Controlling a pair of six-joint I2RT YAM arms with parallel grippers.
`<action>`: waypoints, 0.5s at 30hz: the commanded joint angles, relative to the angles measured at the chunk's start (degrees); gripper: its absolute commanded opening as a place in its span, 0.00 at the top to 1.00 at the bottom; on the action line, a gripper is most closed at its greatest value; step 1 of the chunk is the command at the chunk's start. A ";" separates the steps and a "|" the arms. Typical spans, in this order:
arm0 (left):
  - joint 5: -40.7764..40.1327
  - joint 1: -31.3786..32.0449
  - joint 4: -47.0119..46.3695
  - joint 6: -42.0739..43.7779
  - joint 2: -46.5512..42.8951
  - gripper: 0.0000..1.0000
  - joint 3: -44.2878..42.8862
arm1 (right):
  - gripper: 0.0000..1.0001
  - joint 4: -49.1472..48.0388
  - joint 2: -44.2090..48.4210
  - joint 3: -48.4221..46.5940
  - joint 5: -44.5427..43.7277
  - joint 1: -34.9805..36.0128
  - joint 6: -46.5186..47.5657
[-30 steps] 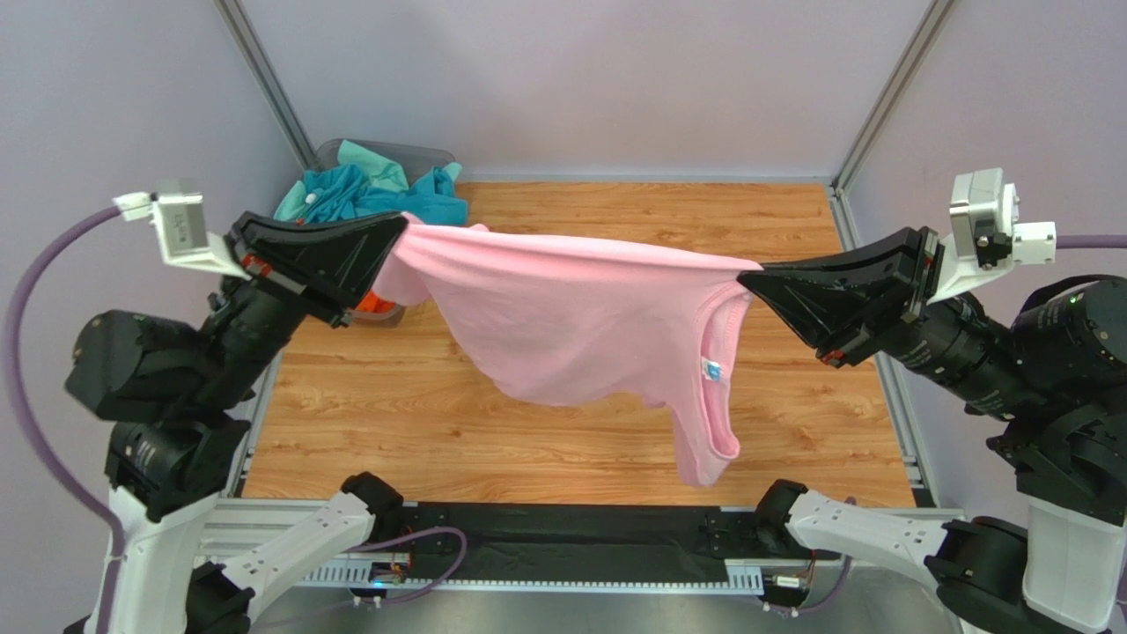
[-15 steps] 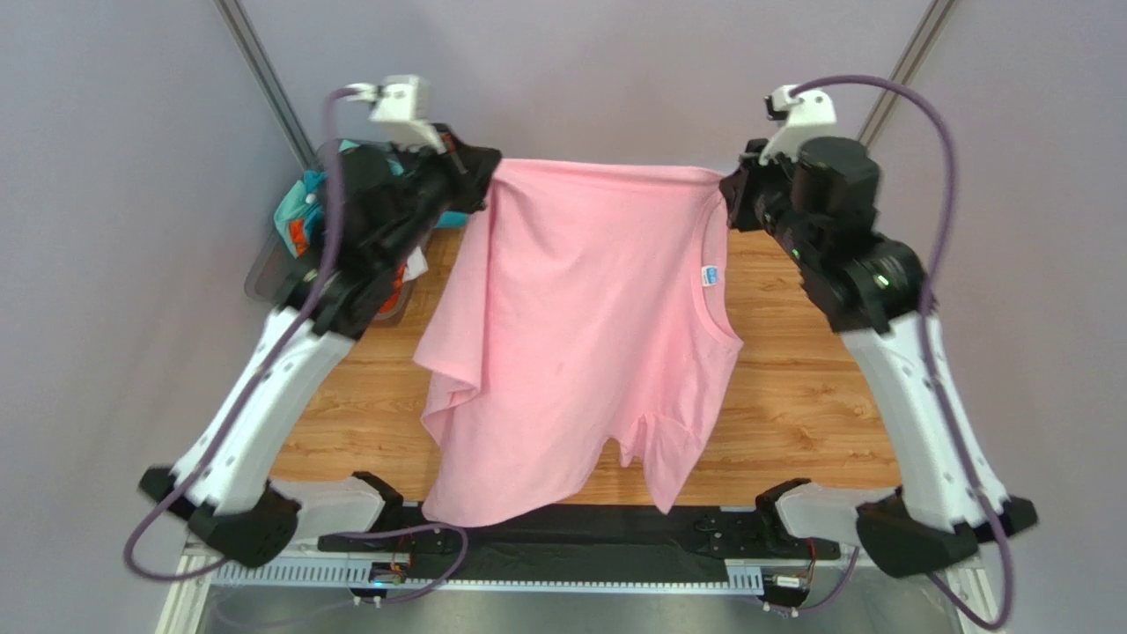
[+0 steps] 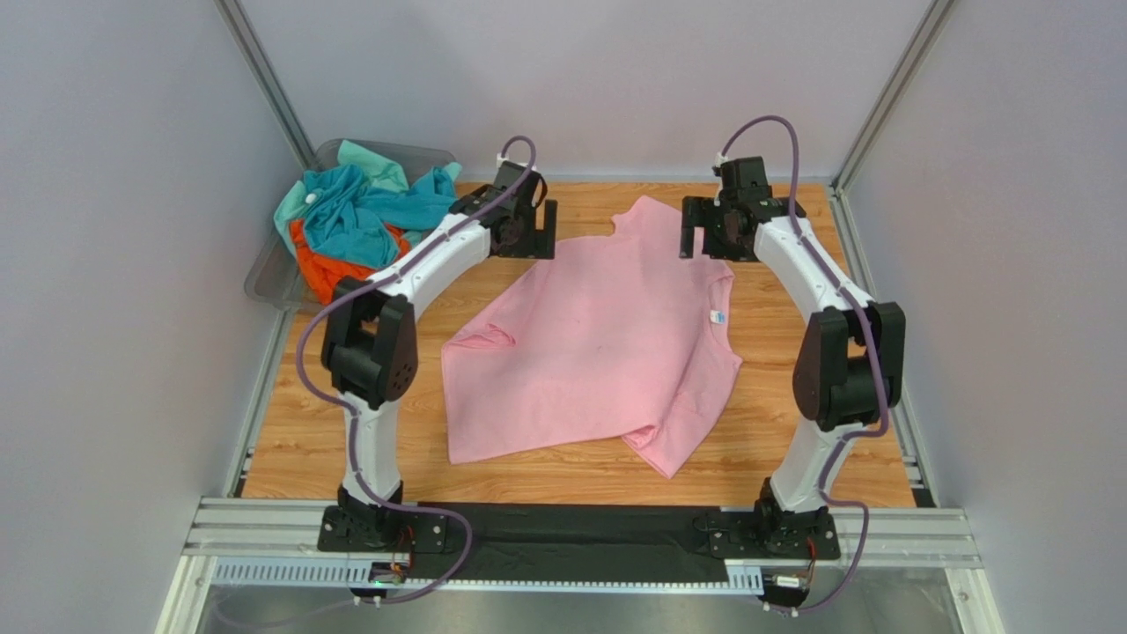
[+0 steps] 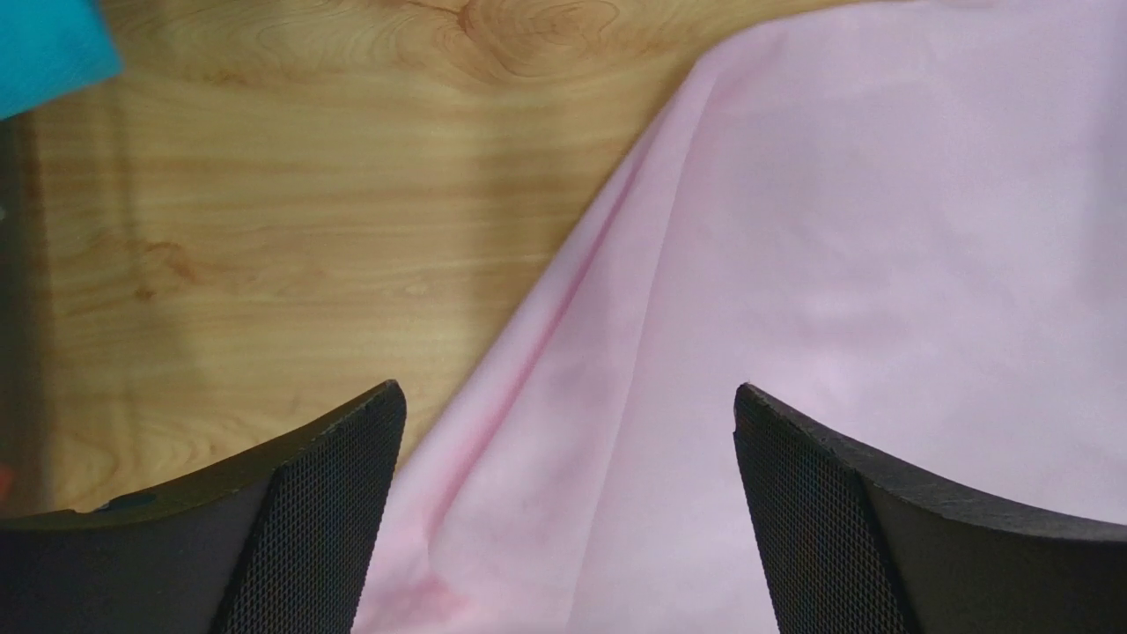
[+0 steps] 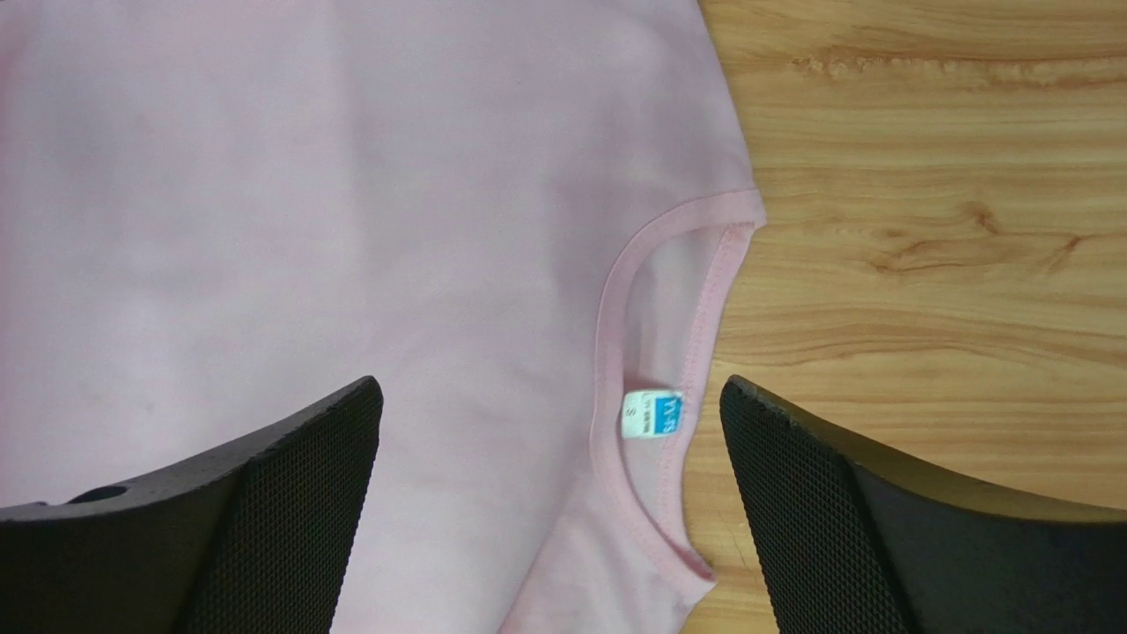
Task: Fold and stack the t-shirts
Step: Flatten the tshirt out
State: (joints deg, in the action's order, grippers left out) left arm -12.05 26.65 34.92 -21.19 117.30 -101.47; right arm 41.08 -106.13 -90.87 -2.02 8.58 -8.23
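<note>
While both arms reach toward the far side of the wooden table (image 3: 794, 436), I see the light pink t-shirt (image 3: 595, 337) lying spread on the boards between them, with its far edge beside the two grippers. The left gripper (image 3: 529, 235) stands over the shirt's far left edge. Through its wrist camera, the left gripper (image 4: 569, 528) has its jaws wide apart, with nothing between them and soft pink cloth and bare wood grain below. The right gripper (image 3: 701, 235) stands over the far right part of the shirt, also spread wide and holding nothing. Through its wrist camera, the right gripper (image 5: 549, 515) frames the ribbed neckline (image 5: 611, 330) and a small white and blue label (image 5: 651, 414). The black fingers (image 5: 847, 528) have a fine mesh texture on their inner faces. The shirt is smooth, matte cloth, mostly flat, with a tuck at its left edge and a rumpled fold at its near right corner. At the far left corner, well apart from the pink shirt, a grey translucent bin (image 3: 271, 284) holds a crumpled heap made up of a teal shirt (image 3: 357, 218), a mint green shirt (image 3: 377, 165) and an orange shirt (image 3: 344, 271).
</note>
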 commanded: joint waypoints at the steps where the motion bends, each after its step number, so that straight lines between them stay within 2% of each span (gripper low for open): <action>1: 2.20 0.59 -3.62 -2.97 -14.80 0.00 4.33 | 0.00 -3.19 11.18 6.29 1.14 1.26 -2.57; 7: 9.40 1.91 -8.11 -9.47 -30.95 0.00 29.44 | 0.00 -11.09 28.92 30.35 9.66 4.69 -11.43; 11: 10.56 5.24 -8.81 -12.38 -37.22 0.00 40.37 | 0.00 -13.74 37.55 43.53 18.60 6.10 -16.19; 15: 13.45 8.49 -12.40 -15.02 -42.40 0.00 50.21 | 0.00 -14.45 44.76 52.53 21.62 9.69 -20.50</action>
State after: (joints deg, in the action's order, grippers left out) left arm -2.20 33.54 25.65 -32.58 78.24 -55.61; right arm 30.11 -65.45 -42.59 13.91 16.14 -22.81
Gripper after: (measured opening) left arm 0.994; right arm 0.998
